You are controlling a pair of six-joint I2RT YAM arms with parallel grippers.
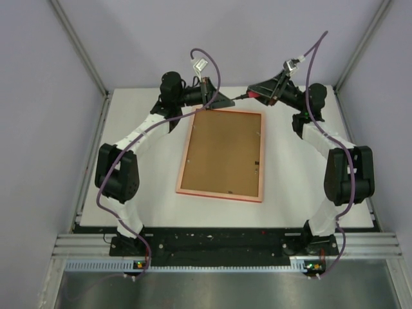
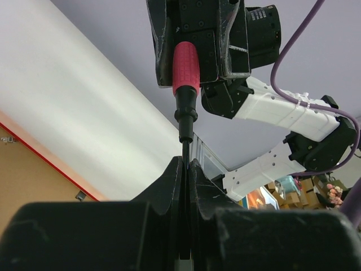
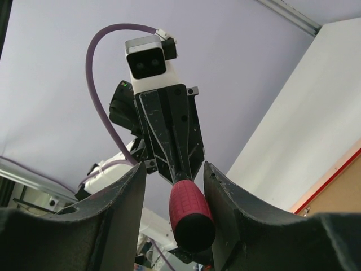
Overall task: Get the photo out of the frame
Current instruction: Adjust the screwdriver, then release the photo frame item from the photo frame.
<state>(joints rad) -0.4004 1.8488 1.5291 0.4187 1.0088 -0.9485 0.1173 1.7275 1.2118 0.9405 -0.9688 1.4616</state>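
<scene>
**Holding a screwdriver above the face-down frame**

1. Table [image 1: 129, 193]: white top, walled on three sides. My two arms are bolted at its near edge.

2. Frame [image 1: 219, 196]: lies flat at mid-table, back side up. Thin red rim around a brown back panel [image 1: 223, 154]. Its far short edge sits just below my two grippers. The red rim also shows low in both wrist views [image 2: 51, 155] [image 3: 333, 178].

3. Photo: hidden. Only the brown back of the frame faces the cameras, so I cannot tell whether the print is inside.

4. Left arm [image 1: 119, 170] and right arm [image 1: 347, 174]: both reach to the far side of the table and bend inward toward each other.

5. Left gripper [image 1: 215, 100] [image 2: 185, 169]: fingers pressed together, pinching the thin black shaft of the screwdriver.

6. Right gripper [image 1: 261, 93] [image 3: 175, 166]: fingers spread on either side of the screwdriver's red handle. A gap shows on one side of the handle; contact on the other side is unclear.

7. Screwdriver [image 2: 186, 68] [image 3: 190, 212]: red handle, black collar, dark slim shaft. It spans the space between the two grippers, off the table, beyond the frame's far edge.

8. Tabs [image 1: 256, 165]: small metal pieces on the back panel near the rim, too small to read further.
</scene>
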